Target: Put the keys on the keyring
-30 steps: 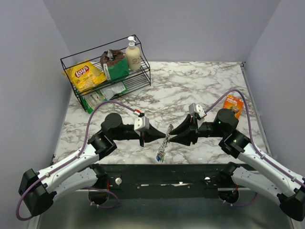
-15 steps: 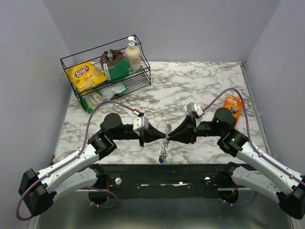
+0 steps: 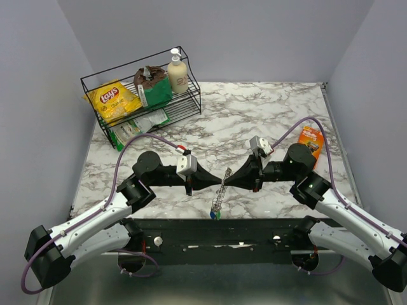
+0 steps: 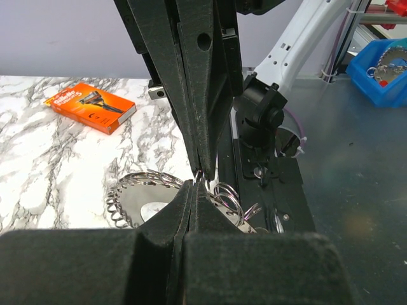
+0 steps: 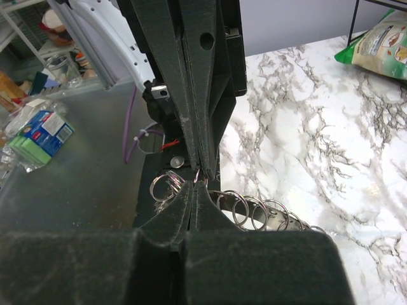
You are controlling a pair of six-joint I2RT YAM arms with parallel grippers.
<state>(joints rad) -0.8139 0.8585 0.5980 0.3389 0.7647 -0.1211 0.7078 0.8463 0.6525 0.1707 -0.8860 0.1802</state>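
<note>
marble table [image 3: 267, 108] | keyring [image 3: 220, 194] silvery, coiled loops | left hand [image 3: 215, 183], right hand [image 3: 229, 181] pinching it

The left gripper [image 3: 215, 181] and right gripper [image 3: 230, 180] met tip to tip near centre, both clamped on the keyring [image 3: 219, 197], which stretched toward 6 o'clock with keys [image 3: 214, 215] at its end.

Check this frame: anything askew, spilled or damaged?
Nothing spilled or damaged. The wire rack at far left sits skewed, Lay's bag poking out. The keyring is pinched between left claw and right claw.
</note>
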